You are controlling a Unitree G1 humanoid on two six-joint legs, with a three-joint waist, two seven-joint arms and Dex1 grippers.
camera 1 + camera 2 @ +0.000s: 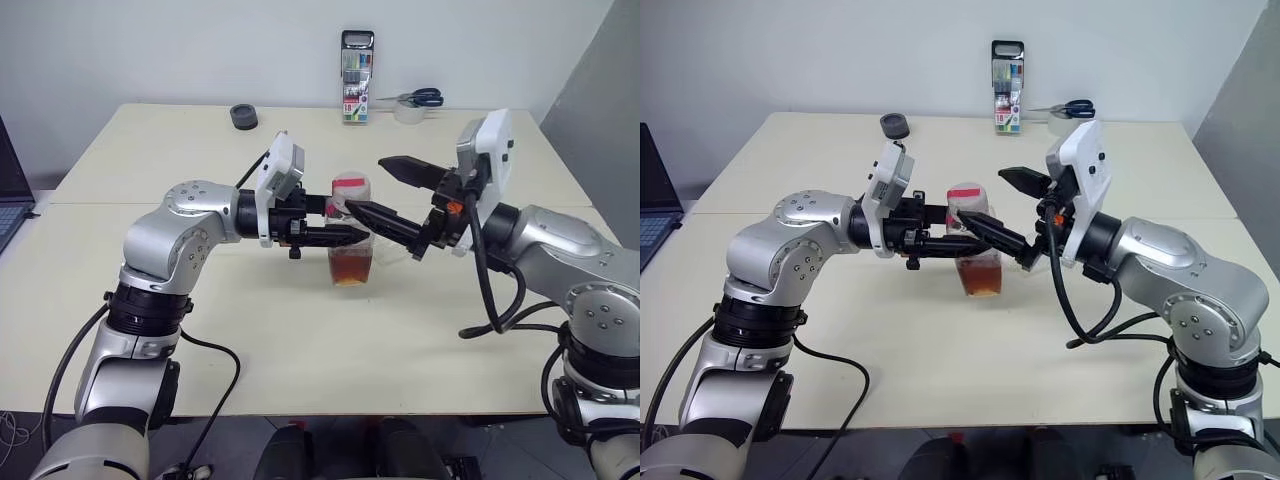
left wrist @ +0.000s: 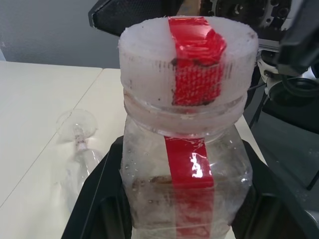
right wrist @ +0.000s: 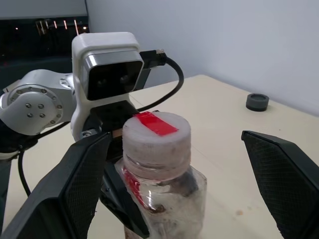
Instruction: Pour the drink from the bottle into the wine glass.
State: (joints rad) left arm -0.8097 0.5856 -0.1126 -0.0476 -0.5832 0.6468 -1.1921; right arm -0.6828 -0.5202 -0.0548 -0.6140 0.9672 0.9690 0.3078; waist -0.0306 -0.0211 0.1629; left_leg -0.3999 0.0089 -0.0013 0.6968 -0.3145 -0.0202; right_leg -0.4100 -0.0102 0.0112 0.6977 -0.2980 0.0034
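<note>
Above the table, left tool clenched on upright bottle, right tool spread astride its cap.

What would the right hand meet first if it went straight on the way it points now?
Probably the bottle's cap: the right hand stands open around it, with the bottle gripped by the left hand.

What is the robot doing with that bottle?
The robot's left gripper is shut on the bottle and holds it upright over the table. The tea-coloured drink sits in the bottom of it. The right gripper is wide open around the cap, which is still on, so nothing has been poured yet. The wine glass lies on its side on the table, behind the bottle.
</note>
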